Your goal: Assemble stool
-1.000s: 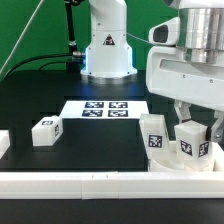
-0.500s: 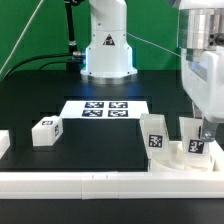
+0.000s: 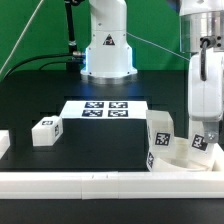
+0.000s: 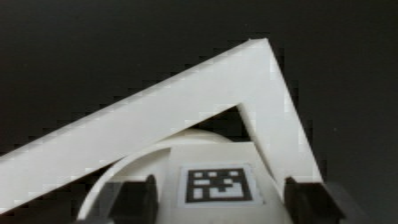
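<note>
**Seating a stool leg at the rail corner**

The end effector (image 3: pixel 205 146) stood low over the seat disc (image 3: pixel 178 156), which lay on the worktop (image 3: pixel 60 160) at the exterior view's right, just behind the long white rail (image 3: pixel 90 181). In the wrist view its two dark fingers (image 4: pixel 118 201) closely flanked a tagged leg (image 4: pixel 217 183). The opening was barely wider than the leg, if at all. Whether the pads were actually pressing on it could not be told from either view.

A second leg (image 3: pixel 158 135) stood upright at the left edge of the seat, just beside the one between the fingers. A third leg (image 3: pixel 46 131) lay well apart at the exterior view's left, near the marker board (image 3: pixel 105 108).

The step in hand looked like fitting this leg to the seat. Doing it well would likely have meant keeping the leg square between the fingers, with its tag face centred as the wrist view showed it. The leg should probably have been twisted about its own axis. Any sideways drift risked nudging the neighbouring leg or shifting the seat against the rail. Letting go only once the leg sat firm seemed wise.
</note>
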`<state>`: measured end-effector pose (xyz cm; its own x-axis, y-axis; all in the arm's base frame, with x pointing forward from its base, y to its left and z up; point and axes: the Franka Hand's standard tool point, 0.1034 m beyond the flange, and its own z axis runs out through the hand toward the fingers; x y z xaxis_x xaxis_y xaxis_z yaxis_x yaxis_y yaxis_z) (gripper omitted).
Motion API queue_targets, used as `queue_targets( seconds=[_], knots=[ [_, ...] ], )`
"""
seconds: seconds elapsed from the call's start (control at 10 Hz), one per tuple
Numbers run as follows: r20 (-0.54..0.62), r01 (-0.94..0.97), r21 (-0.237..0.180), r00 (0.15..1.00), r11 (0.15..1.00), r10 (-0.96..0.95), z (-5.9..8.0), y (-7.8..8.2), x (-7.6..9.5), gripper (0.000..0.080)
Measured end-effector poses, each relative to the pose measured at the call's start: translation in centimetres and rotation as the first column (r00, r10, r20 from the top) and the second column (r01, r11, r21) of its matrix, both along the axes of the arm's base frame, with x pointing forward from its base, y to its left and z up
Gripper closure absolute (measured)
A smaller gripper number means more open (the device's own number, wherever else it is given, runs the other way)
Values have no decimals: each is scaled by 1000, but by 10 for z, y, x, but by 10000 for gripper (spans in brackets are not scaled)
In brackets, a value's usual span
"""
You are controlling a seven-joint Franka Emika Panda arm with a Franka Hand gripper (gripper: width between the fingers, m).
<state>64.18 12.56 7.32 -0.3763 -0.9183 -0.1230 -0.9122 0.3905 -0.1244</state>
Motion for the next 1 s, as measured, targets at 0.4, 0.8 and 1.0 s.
queue_targets(
  seconds=[0.4, 0.8, 1.0],
  knots=[
    [49, -265, -40, 962, 963, 267, 18, 7, 5, 159],
    [49, -683, -152, 717, 714, 696, 34, 19, -4, 150],
    [29, -786, -188, 595, 589, 803, 35, 17, -4, 150]
  ],
)
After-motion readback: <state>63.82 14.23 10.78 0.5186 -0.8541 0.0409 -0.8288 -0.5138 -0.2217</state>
